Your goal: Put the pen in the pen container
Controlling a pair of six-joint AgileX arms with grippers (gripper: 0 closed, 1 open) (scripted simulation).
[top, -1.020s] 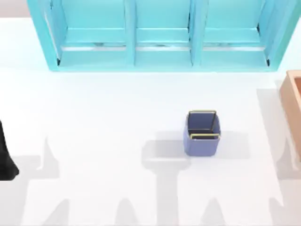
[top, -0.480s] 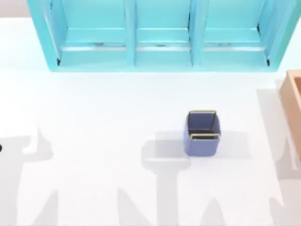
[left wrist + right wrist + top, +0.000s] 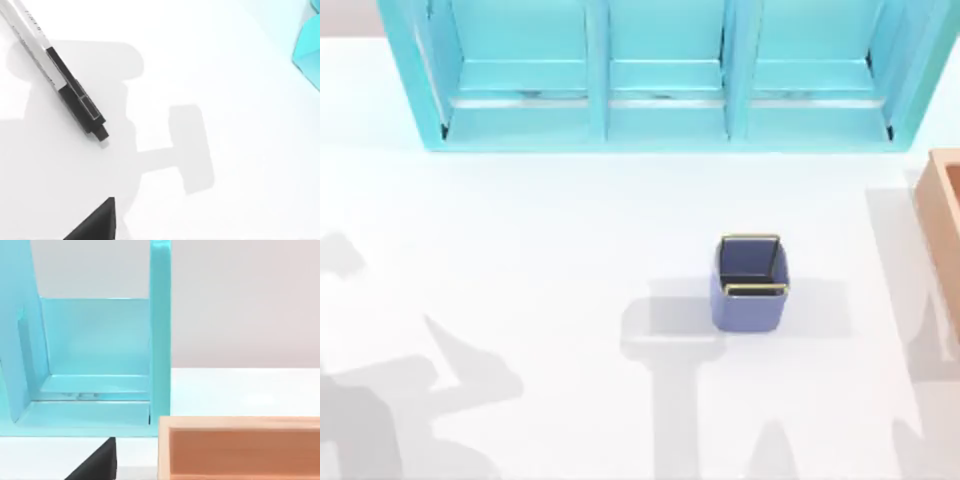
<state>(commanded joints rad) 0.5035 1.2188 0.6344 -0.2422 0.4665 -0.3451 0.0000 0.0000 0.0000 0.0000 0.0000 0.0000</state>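
The slim pen (image 3: 75,92), white barrel with black clip end, lies flat on the white tabletop (image 3: 240,75) under the left tool; whether that tool is open I cannot tell. The small square periwinkle-blue cup with gold rim (image 3: 751,283) stands right of centre. A badly centred grasp could roll the pen away.

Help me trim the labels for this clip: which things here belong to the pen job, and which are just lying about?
For the job:
pen
blue cup

Just there:
turquoise shelf
tan box
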